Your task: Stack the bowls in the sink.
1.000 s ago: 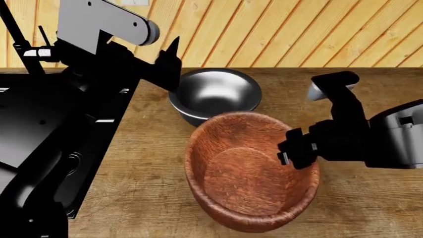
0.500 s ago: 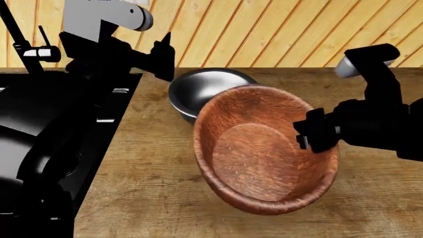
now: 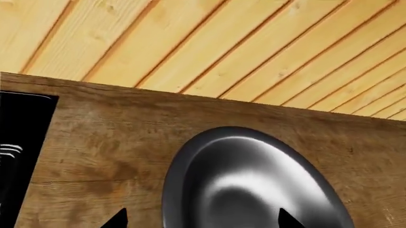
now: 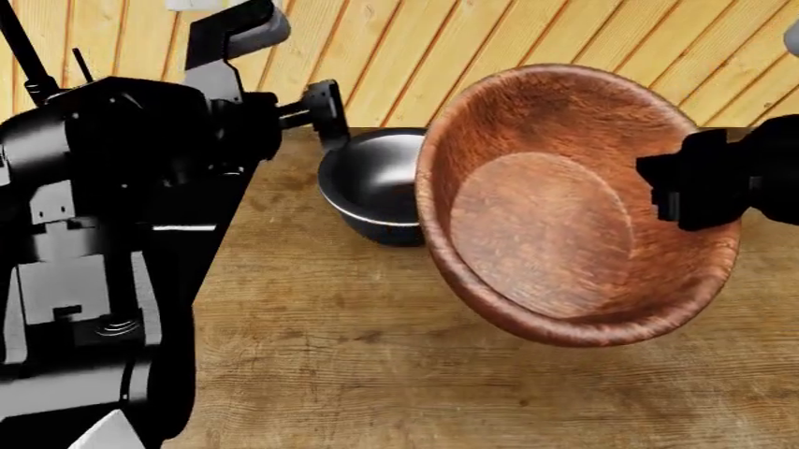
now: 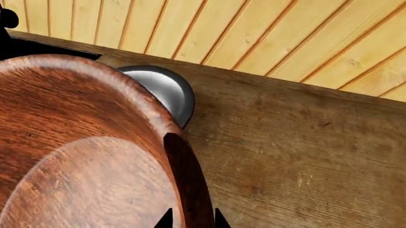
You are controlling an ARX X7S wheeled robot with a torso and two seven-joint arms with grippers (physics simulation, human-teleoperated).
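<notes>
Wooden bowl [image 4: 568, 201] is hanging in the air off your right gripper [image 4: 680, 192], tipped up so its hollow is facing the head camera, well clear of the countertop [image 4: 374, 355]. Your right jaws are pinching its thick rim, one finger inside and one outside, as the right wrist view is showing at the rim [image 5: 180, 175]. Behind and partly hidden by it, the steel bowl [image 4: 369, 187] is sitting upright on the counter, near the back wall of pale wooden planks [image 4: 500, 47]. Your left gripper [image 3: 199, 221] is hovering just over that steel bowl [image 3: 254, 185]; its jaws are standing apart, one tip over the counter beside the bowl and one over the bowl's inside, gripping nothing. Your left arm is covering most of the black sink [image 4: 206, 224], and only a strip of its edge is showing beside the steel bowl.
</notes>
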